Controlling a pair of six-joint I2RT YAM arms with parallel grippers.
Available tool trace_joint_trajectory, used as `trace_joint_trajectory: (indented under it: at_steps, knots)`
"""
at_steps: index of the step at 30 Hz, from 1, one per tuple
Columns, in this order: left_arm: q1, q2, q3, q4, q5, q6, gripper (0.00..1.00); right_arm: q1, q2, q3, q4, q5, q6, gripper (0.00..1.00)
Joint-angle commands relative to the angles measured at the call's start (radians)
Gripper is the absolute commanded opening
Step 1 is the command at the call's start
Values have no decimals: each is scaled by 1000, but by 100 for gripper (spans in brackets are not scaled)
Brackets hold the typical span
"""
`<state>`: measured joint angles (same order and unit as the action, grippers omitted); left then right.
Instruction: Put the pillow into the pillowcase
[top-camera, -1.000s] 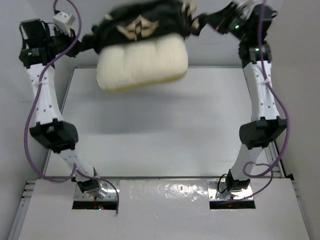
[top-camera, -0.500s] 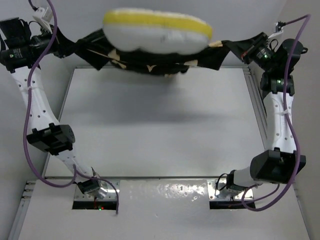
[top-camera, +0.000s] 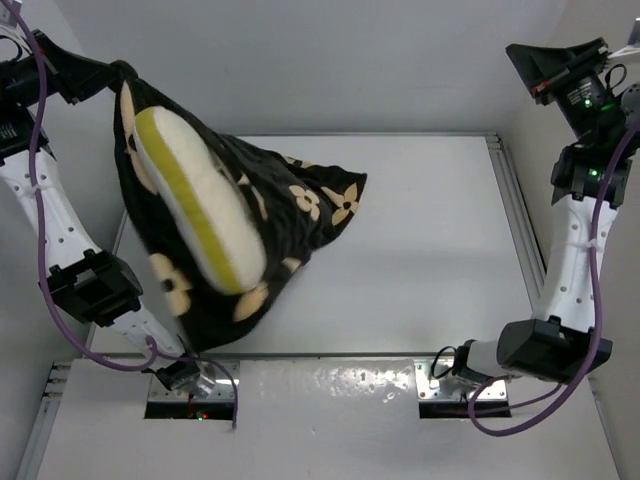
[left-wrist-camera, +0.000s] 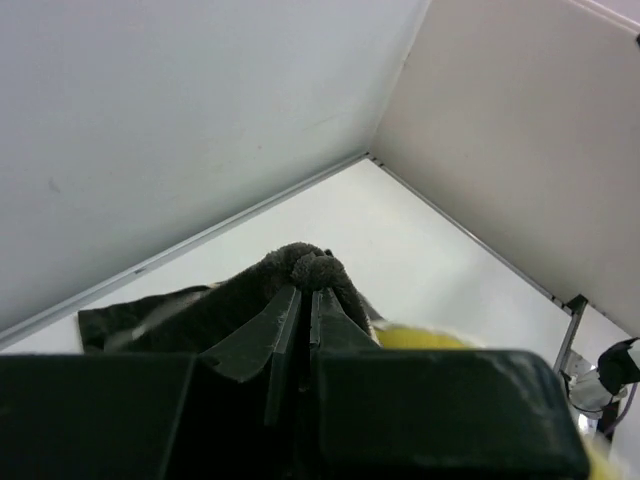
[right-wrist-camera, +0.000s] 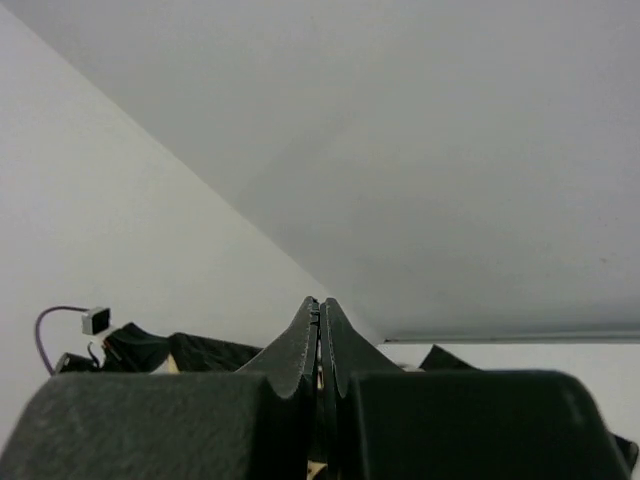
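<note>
The black pillowcase (top-camera: 300, 200) with tan flower motifs hangs by one corner from my left gripper (top-camera: 108, 72), high at the far left. Its lower part swings above the white table (top-camera: 430, 250). The cream pillow (top-camera: 195, 215) with its yellow edge lies slanted in the case, one long side showing. In the left wrist view my left gripper (left-wrist-camera: 305, 288) is shut on a bunch of pillowcase (left-wrist-camera: 310, 265), with the pillow's (left-wrist-camera: 420, 337) yellow edge just below. My right gripper (top-camera: 514, 52) is high at the far right, shut on nothing. In its own view the right gripper (right-wrist-camera: 320, 305) faces the walls, with the pillowcase (right-wrist-camera: 200, 352) far off.
White walls enclose the table at the back and on both sides. A raised rail (top-camera: 510, 210) runs along the table's right edge. Both arm bases (top-camera: 185, 375) are bolted at the near edge, with purple cables looping beside the arms.
The pillowcase has come out of my right gripper, whose arm has swung up and right. Case and pillow have dropped from a stretched span at the back and now hang from the left gripper.
</note>
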<state>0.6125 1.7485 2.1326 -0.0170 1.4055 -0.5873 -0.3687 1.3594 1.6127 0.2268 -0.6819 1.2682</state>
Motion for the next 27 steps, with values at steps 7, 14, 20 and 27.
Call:
trace_joint_trajectory:
  at_steps: [7, 14, 20, 27]
  knots:
    - [-293, -81, 164, -531, -477, 524, 0, 486, 182, 194, -602, 19, -593, 0]
    - [-416, -136, 115, -641, -684, 741, 0, 674, 349, 90, -669, 119, -693, 18]
    - [-529, -156, 145, -741, -858, 914, 0, 723, 351, 105, -676, 211, -782, 42]
    - [-654, -142, 165, -805, -964, 995, 0, 775, 330, 113, -696, 336, -892, 66]
